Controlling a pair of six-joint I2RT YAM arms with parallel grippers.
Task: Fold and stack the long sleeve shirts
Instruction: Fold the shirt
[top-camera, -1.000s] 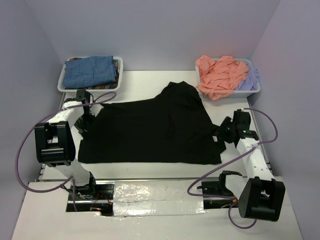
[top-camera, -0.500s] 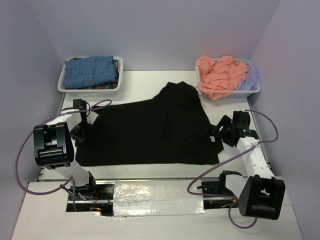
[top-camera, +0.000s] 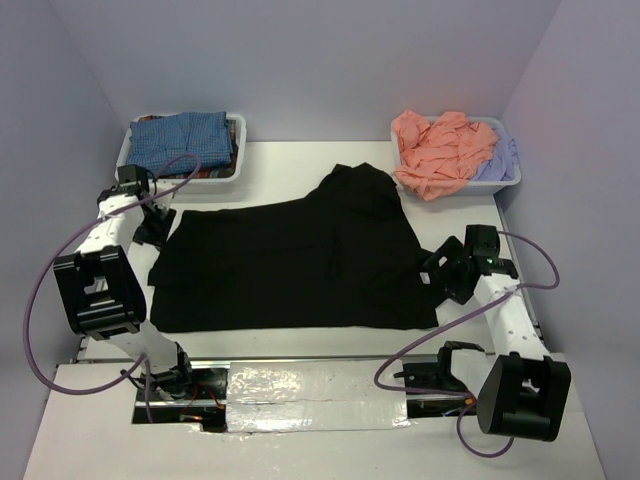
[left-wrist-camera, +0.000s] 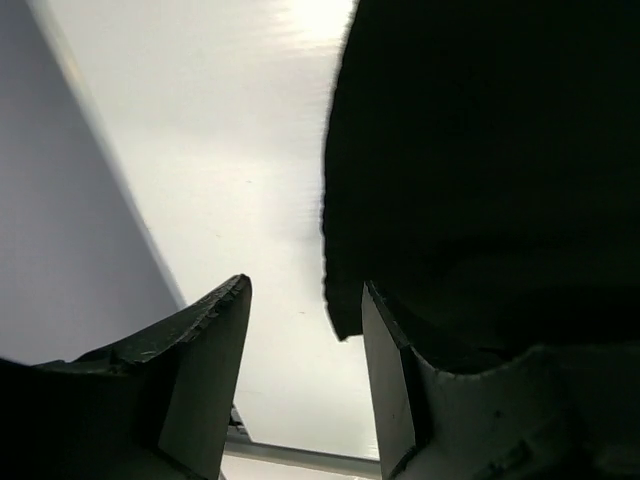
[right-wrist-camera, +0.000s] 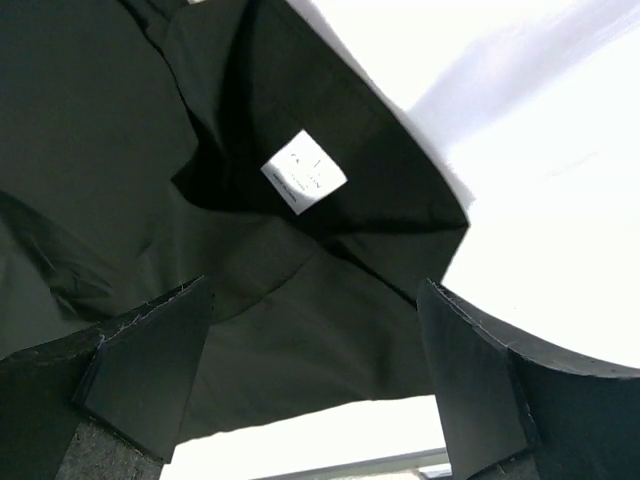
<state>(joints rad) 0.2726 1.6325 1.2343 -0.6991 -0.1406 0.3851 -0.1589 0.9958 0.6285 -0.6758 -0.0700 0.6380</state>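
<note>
One black long sleeve shirt (top-camera: 300, 265) lies spread mostly flat across the middle of the white surface (top-camera: 290, 170), between the two arms. A bunched part of it reaches toward the far right bin (top-camera: 505, 183). The left jaws stand apart with nothing between them, just off the shirt's left edge (left-wrist-camera: 480, 150), bare surface showing in the gap. The right jaws gape wide and empty over the shirt's near right corner (right-wrist-camera: 150, 150), where a white label (right-wrist-camera: 303, 172) sits in an opening among overlapping layers. My main worry is that corner: if I close there I may pinch one layer only, or several, and the fold would drag crooked. On the left, the hem is beside the jaws and not between them, so closing now would likely catch nothing. Lifting the sides unevenly would twist the cloth. The bunched far part sits near the salmon-pink shirt (top-camera: 440, 150) spilling over its bin, beside a lavender one (top-camera: 500, 160), and could snag it. The blue-checked shirt (top-camera: 185, 140) rests in the far left bin (top-camera: 125, 170), close behind the left arm.
</note>
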